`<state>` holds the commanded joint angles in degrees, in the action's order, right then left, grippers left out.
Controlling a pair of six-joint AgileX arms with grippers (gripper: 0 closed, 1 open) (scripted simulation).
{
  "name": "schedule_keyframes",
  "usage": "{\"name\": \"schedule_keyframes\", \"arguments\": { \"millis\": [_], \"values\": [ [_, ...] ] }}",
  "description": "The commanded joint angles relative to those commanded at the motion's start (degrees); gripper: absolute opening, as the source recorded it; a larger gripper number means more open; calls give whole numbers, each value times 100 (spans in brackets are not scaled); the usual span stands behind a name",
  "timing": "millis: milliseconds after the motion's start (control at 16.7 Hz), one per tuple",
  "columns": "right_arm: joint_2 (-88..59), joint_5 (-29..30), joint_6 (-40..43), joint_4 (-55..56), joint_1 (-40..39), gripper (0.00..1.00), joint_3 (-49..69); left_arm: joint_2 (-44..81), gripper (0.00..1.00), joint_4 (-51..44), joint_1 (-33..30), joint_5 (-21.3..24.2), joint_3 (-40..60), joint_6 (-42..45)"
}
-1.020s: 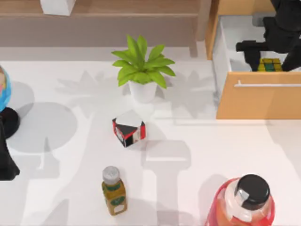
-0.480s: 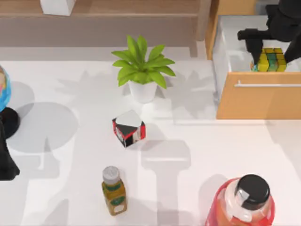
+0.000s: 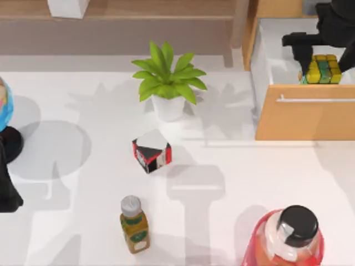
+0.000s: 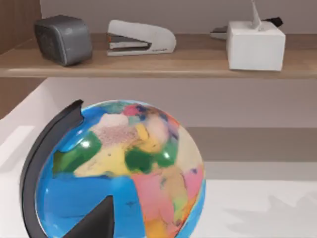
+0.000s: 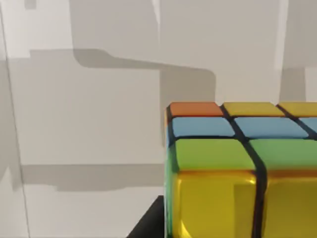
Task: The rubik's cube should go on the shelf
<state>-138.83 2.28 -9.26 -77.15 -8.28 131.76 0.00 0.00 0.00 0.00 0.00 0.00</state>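
Observation:
The rubik's cube (image 3: 323, 69), yellow and green on the sides I see from above, hangs over the open drawer (image 3: 304, 117) at the back right. My right gripper (image 3: 320, 62) is shut on it, reaching down from the table's far right corner. In the right wrist view the cube (image 5: 237, 168) is close up, with the drawer's pale floor behind it. The shelf (image 3: 144, 12) runs along the back, left of the drawer; its ledge (image 4: 148, 67) also appears in the left wrist view. My left arm (image 3: 5, 188) is parked at the left edge.
A potted plant (image 3: 168, 83), a black, red and white box (image 3: 151, 151), a small green bottle (image 3: 134, 224) and a large red bottle (image 3: 291, 238) stand on the table. A globe (image 4: 119, 173) sits by my left arm. A white box (image 3: 67, 6) is on the shelf.
My right gripper has risen with the cube from low in the drawer, and the cube has shifted slightly right. The left arm has not moved.

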Motion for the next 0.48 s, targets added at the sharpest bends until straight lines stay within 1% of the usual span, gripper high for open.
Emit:
{"name": "schedule_keyframes", "arguments": {
  "millis": [240,480],
  "values": [
    [833,289,205,289,-348,0,-464,0,100,0,0,0,0,0],
    [1627,637,462,1190,-1144,0,-1082,0,100,0,0,0,0,0]
  ]
}}
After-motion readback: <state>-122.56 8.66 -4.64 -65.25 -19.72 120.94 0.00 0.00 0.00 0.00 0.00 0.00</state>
